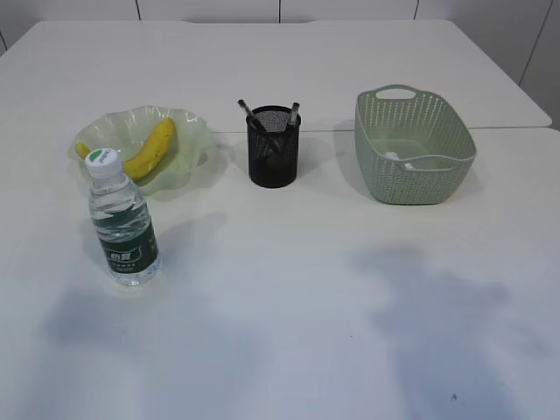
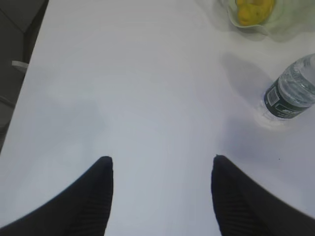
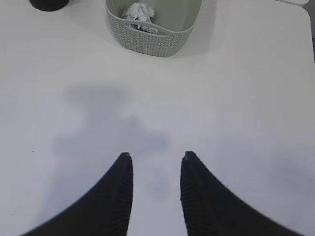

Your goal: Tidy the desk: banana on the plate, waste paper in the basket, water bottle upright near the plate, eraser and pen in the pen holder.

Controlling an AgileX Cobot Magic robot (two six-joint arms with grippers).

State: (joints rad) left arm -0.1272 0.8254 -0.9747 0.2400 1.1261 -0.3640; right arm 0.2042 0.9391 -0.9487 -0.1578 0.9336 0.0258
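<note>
The banana (image 1: 154, 147) lay on the plate (image 1: 194, 122) at ten o'clock, the bottle (image 1: 122, 223) upright just beside it. Pens (image 1: 248, 113) stood in the holder (image 1: 274, 147); the eraser could not be seen. Paper (image 3: 140, 13) sat in the basket (image 1: 414, 149) at two o'clock. The left gripper (image 2: 162, 160) had jaws wide and empty, the right gripper (image 3: 156, 155) narrower, also empty. The task looked nearly done.

From my remote station I see only fingers. Left gripper (image 2: 162, 162): two matte black fingers (image 2: 93, 196), finely ribbed on the inner faces, tapering to blunt curved tips. Right gripper (image 3: 156, 157): the same black, ribbed, horn-shaped fingers (image 3: 115, 196). No cables, screws or markings visible.
</note>
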